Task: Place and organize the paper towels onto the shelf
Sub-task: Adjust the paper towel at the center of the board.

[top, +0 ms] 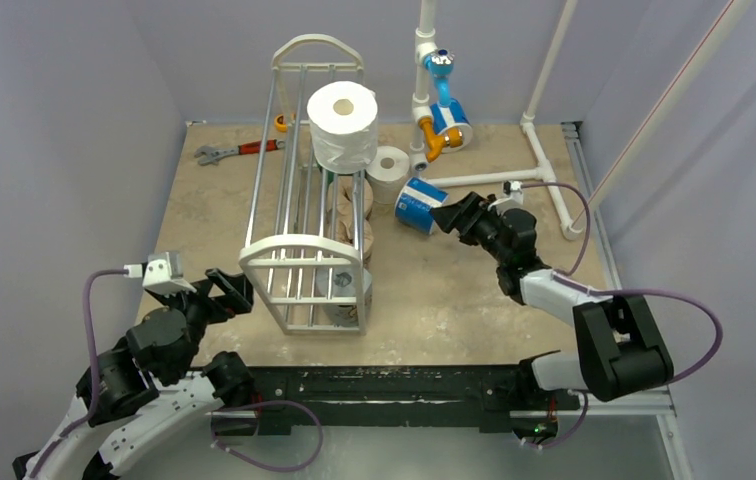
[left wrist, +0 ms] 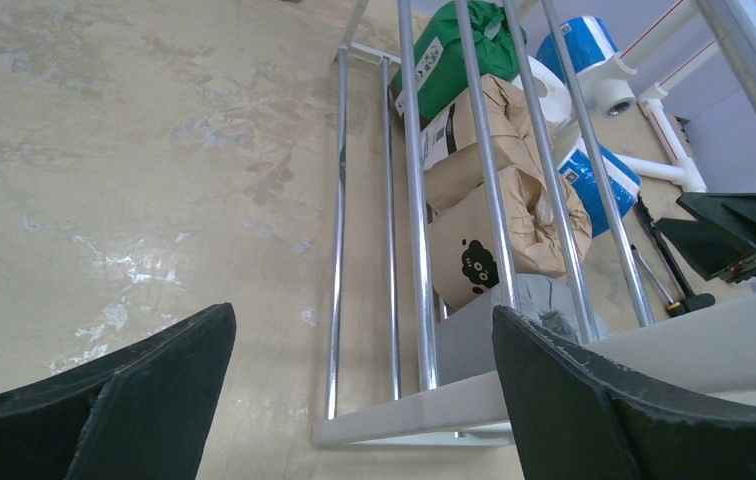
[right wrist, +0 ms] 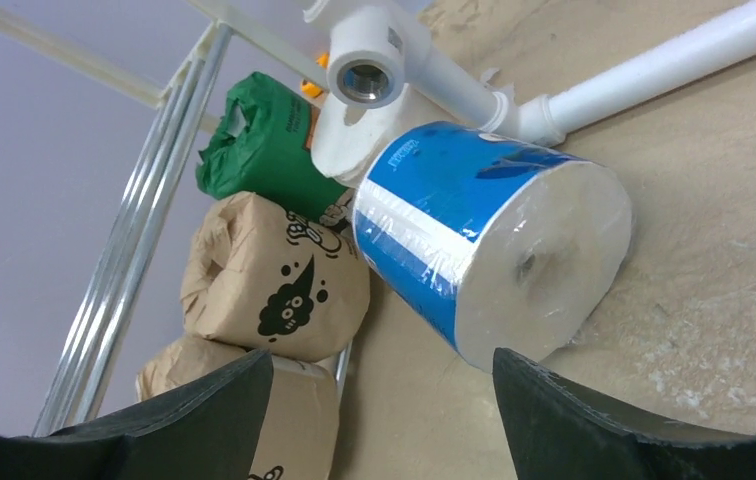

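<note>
The shelf (top: 299, 268) stands mid-table, its rods (left wrist: 419, 200) running away from me. A plain white roll (top: 342, 125) sits on its top tier. Inside, low down, lie a green roll (left wrist: 459, 50), two tan printed rolls (left wrist: 484, 240) and a grey roll (left wrist: 544, 310). A blue-white roll (top: 420, 207) lies on the table right of the shelf. My right gripper (top: 451, 215) is open just short of that roll (right wrist: 484, 235), nothing between its jaws (right wrist: 379, 400). My left gripper (top: 229, 290) is open and empty by the shelf's near end frame (left wrist: 364, 400).
Another white roll (top: 388, 168) stands behind the blue-white one. A white pipe frame (top: 544, 180) with blue and orange fittings stands in front of a further blue roll (top: 451, 122) at the back right. A wrench (top: 239, 150) and a small orange ring (top: 282, 123) lie back left.
</note>
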